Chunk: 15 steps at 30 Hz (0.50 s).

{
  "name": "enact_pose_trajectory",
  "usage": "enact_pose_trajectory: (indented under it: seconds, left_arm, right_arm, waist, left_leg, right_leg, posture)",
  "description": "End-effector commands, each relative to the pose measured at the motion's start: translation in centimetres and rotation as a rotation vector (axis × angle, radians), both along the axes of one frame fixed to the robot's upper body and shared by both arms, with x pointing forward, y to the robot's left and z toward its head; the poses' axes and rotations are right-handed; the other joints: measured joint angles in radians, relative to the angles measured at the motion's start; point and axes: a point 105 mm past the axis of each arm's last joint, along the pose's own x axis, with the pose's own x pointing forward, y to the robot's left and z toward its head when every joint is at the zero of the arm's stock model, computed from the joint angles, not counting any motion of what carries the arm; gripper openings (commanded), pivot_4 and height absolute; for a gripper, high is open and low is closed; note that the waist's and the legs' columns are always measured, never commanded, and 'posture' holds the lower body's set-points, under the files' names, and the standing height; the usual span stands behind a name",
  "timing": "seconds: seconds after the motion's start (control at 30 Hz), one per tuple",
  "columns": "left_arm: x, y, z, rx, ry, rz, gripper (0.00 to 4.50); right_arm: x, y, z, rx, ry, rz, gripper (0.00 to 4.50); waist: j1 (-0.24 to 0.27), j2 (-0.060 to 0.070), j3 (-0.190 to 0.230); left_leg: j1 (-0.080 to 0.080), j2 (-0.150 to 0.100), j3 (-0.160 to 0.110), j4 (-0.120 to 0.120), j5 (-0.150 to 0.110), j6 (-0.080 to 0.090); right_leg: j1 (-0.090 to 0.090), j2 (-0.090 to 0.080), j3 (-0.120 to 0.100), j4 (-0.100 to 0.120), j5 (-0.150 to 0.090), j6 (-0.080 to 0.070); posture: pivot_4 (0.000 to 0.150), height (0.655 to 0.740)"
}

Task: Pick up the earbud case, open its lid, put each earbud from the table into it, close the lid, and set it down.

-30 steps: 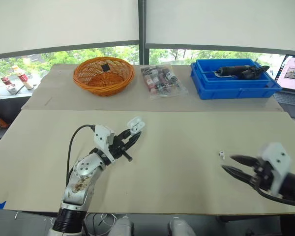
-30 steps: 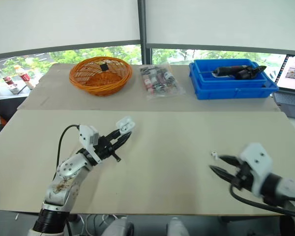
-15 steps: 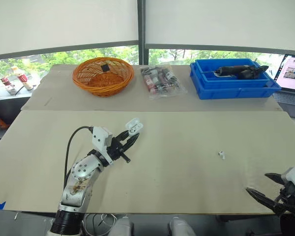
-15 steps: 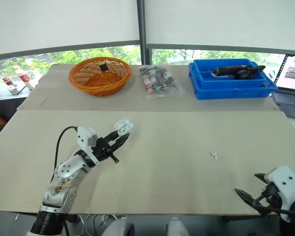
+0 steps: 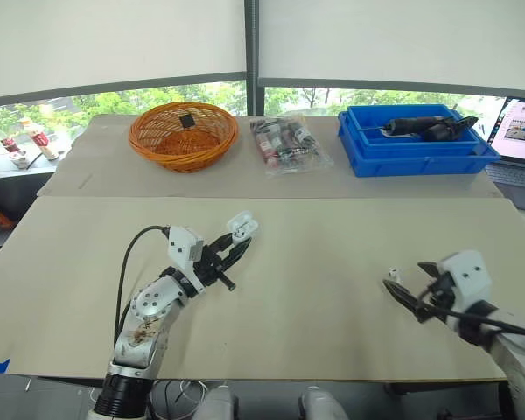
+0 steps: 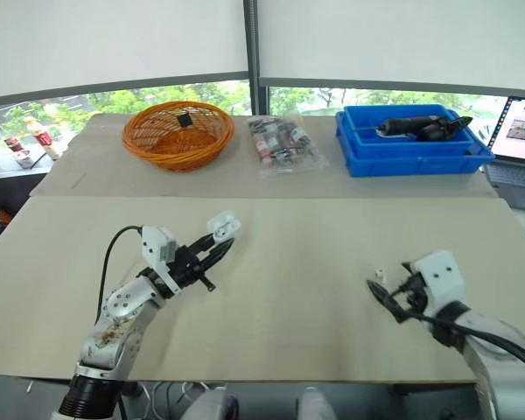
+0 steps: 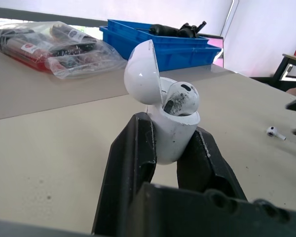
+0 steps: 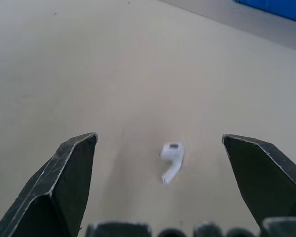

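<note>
My left gripper (image 5: 235,242) is shut on the white earbud case (image 5: 240,227), held above the table at left of centre. In the left wrist view the case (image 7: 171,132) stands upright between the black fingers (image 7: 130,163), with its lid (image 7: 143,74) swung open and one earbud (image 7: 180,97) seated inside. A second white earbud (image 5: 391,276) lies loose on the table at the right. My right gripper (image 5: 409,289) is open just beside it. From the right wrist, that earbud (image 8: 171,154) lies on the table between and just beyond the spread fingertips (image 8: 78,153).
Along the back of the table stand an orange wicker basket (image 5: 184,133), a clear bag of small items (image 5: 285,144) and a blue bin (image 5: 416,144) holding a dark tool. A laptop (image 5: 523,131) sits at the far right, and small bottles (image 5: 22,140) at the far left.
My right gripper, which had dropped back to the table's front right corner half a second ago, has come forward and left to the loose earbud. The left gripper and case have barely moved.
</note>
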Motion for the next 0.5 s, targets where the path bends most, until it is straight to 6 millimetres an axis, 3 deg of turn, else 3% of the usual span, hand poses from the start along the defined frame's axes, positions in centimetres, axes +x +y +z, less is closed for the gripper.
enact_pose_trajectory:
  seconds: [0.03,0.33,0.5]
  left_arm:
    - [-0.3,-0.6,1.2,-0.012,-0.048,-0.022,0.58]
    - [-0.4,-0.5,1.2,-0.012,-0.046,-0.014,0.58]
    - [-0.4,-0.6,1.2,-0.012,-0.046,-0.018,0.58]
  right_arm:
    - [1.0,-0.5,-0.8,-0.022,0.005,-0.069,4.5]
    - [1.1,-2.3,-3.1,-0.007,0.064,-0.201,4.5]
    - [0.4,-2.3,-3.8,0.047,0.117,-0.222,2.93]
  waist:
    - [0.005,0.001,0.0]
    - [0.003,0.001,-0.001]
    - [0.007,0.001,-0.001]
  left_leg:
    - [0.0,0.0,0.0,0.0,0.0,0.0]
    - [0.0,0.0,0.0,0.0,0.0,0.0]
    - [0.0,0.0,0.0,0.0,0.0,0.0]
  right_leg:
    - [-0.001,0.0,0.0,0.0,0.0,0.0]
    - [0.0,0.0,0.0,0.002,0.0,0.0]
    - [0.0,0.0,0.0,0.002,0.0,0.0]
  posture:
    - [0.15,0.74]
    - [0.15,0.74]
    - [0.15,0.74]
